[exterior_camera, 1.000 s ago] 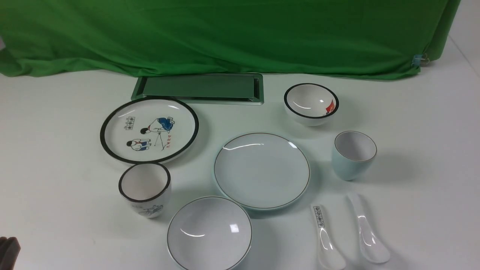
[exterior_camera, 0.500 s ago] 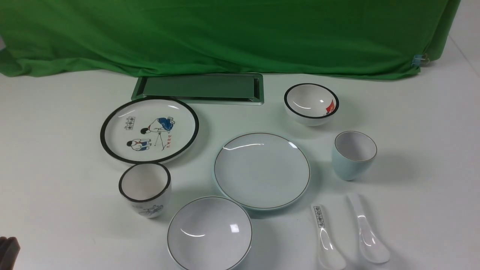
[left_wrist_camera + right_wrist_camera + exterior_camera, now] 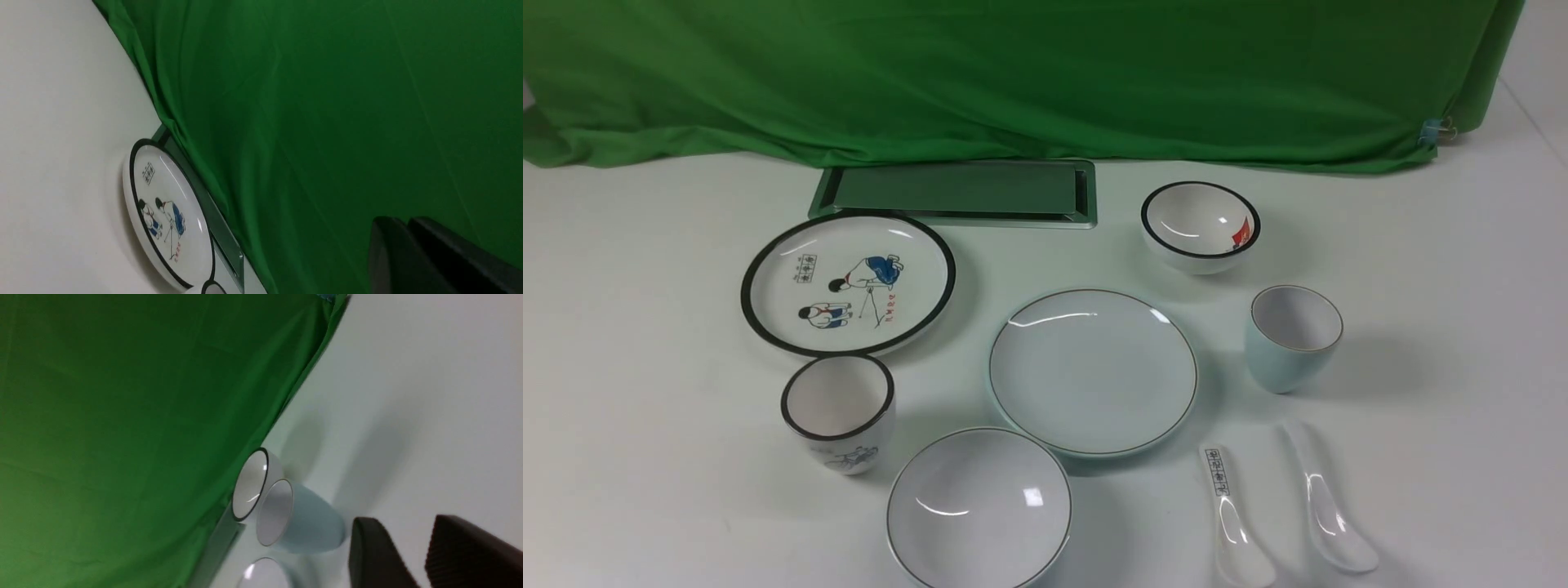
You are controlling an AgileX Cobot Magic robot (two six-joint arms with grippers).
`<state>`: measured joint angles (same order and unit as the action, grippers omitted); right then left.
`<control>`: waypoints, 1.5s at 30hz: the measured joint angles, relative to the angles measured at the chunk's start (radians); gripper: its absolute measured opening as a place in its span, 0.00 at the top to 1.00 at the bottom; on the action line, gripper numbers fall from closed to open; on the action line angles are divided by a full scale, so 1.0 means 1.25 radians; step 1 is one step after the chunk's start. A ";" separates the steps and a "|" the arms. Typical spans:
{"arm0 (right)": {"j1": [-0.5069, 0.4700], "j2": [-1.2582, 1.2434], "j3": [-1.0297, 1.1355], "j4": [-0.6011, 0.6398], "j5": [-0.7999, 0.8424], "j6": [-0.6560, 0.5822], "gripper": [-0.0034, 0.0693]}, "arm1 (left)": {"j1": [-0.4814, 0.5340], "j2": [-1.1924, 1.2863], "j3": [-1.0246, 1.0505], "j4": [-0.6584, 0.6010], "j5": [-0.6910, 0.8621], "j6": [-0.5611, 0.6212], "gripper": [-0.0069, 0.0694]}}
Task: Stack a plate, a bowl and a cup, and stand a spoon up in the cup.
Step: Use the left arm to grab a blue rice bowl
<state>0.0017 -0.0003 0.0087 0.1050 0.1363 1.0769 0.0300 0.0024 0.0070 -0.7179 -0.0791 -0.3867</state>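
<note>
Plate [image 3: 1093, 371], bowl [image 3: 978, 508], cup [image 3: 1293, 339] and spoon [image 3: 1327, 506] lie unstacked on the table [image 3: 645, 343].

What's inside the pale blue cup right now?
The cup shows only bare white inner wall, and nothing stands above its rim. Its floor is hidden behind its own near wall. The plain spoon lies flat on the table, apart from it.
</note>
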 joint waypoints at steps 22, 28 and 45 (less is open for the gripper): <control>0.073 0.146 -0.149 0.001 -0.061 -0.569 0.91 | 0.000 0.214 -0.404 0.580 0.379 0.068 0.92; 0.164 0.371 -0.363 0.000 0.058 -0.833 0.93 | -0.012 0.511 -0.599 0.550 0.670 0.357 0.92; 0.350 0.868 -0.643 0.000 0.566 -1.051 0.93 | -0.424 1.016 -0.695 0.432 0.794 0.497 0.88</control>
<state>0.4388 1.0848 -0.7946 0.1053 0.8444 -0.2374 -0.5000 1.2727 -0.8621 -0.1774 0.9137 0.2340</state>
